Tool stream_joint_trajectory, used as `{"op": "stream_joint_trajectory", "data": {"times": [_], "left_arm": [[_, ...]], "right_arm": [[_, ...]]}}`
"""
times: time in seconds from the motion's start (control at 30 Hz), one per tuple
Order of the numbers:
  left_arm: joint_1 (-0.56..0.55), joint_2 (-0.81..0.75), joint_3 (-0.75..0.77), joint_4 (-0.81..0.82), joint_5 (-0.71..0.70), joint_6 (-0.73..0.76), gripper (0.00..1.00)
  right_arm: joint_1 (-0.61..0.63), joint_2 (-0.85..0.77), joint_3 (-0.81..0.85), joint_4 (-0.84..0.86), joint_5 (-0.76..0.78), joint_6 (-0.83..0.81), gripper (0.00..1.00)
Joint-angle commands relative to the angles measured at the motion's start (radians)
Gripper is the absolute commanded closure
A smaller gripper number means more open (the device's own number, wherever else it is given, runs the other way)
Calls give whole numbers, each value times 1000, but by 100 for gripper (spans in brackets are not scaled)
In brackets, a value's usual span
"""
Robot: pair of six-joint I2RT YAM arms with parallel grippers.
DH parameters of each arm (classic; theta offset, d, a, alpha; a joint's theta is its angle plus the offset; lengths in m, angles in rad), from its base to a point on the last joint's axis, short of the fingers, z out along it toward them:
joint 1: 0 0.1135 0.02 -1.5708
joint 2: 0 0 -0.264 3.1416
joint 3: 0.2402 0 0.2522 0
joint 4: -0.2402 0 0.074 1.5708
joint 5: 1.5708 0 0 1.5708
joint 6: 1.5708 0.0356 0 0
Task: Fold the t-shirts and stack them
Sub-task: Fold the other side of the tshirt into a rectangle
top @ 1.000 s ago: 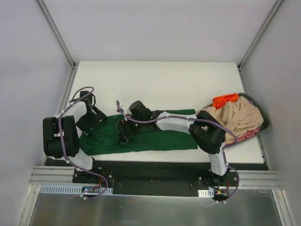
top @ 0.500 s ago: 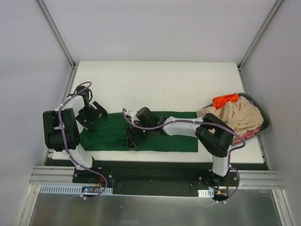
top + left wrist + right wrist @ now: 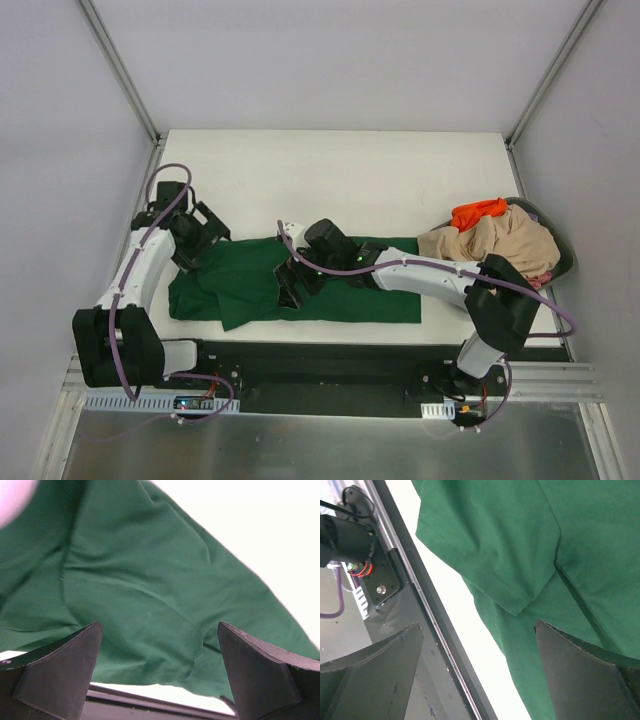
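A dark green t-shirt (image 3: 350, 295) lies spread along the table's near edge, rumpled at its left end. My left gripper (image 3: 197, 240) hangs open over its far left corner; the left wrist view shows wrinkled green cloth (image 3: 150, 590) beyond the open gripper (image 3: 160, 672), with nothing between the fingers. My right gripper (image 3: 293, 285) stands open over the shirt's left middle. In the right wrist view a folded sleeve corner of the green t-shirt (image 3: 520, 570) lies ahead of the open gripper (image 3: 477, 675). Beige (image 3: 500, 245), orange (image 3: 478, 212) and pink (image 3: 535, 282) t-shirts are heaped at the right.
A dark round basket (image 3: 562, 252) holds the heap at the table's right edge. The white table (image 3: 330, 180) stretches behind the green shirt. Its near edge and a black rail (image 3: 410, 605) run just below the right gripper. Grey walls close in both sides.
The left arm has stretched out, its gripper shifting slightly away over the shirt's left corner. The right gripper has slid right along the shirt. The shirt's left end has bunched. Both jaws stay open.
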Motion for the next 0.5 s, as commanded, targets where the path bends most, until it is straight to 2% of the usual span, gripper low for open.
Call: {"op": "stream_joint_trajectory", "data": {"times": [0.0, 0.1, 0.23, 0.4, 0.47], "left_arm": [[-142, 59, -14, -23, 69, 12, 1], [-236, 122, -17, -16, 29, 0, 1], [-245, 185, -66, -22, -11, -3, 1], [-245, 114, -75, -28, -55, 4, 1], [-242, 79, -75, -36, -123, 15, 1]], "right_arm": [[5, 4, -3, -2, 81, 19, 4], [-15, -19, -28, -18, 137, 65, 4], [-56, -49, -82, -25, 159, 92, 4], [-93, -42, -123, -84, 272, 86, 4], [-123, -58, -152, -117, 344, 106, 4]]}}
